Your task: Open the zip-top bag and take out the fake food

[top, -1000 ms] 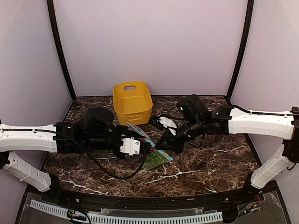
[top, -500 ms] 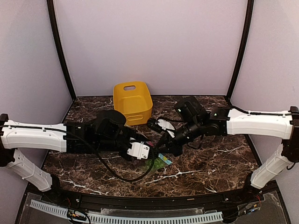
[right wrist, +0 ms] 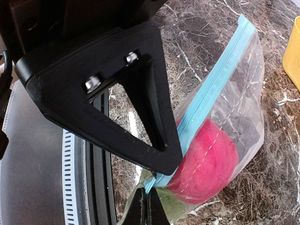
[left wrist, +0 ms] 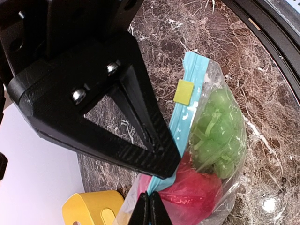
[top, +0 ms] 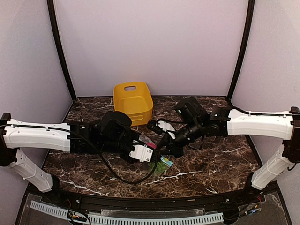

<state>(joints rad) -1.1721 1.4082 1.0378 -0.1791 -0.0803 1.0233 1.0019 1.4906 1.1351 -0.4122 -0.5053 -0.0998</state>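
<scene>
Left pincer pinched shut on teal strip of zip-top bag, right pincer pinching same strip

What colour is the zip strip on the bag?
The zip strip is light teal-blue, clearest in the right wrist view.

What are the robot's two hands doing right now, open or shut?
Left gripper: shut on the zip-top bag, at its blue zip edge.
Right gripper: shut on the same bag's zip edge.

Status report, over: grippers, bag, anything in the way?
Left gripper shut on zip-top bag at blue strip. Right gripper shut on same strip. Fake food inside, strip looks closed. Nothing blocking; yellow bin behind.
</scene>
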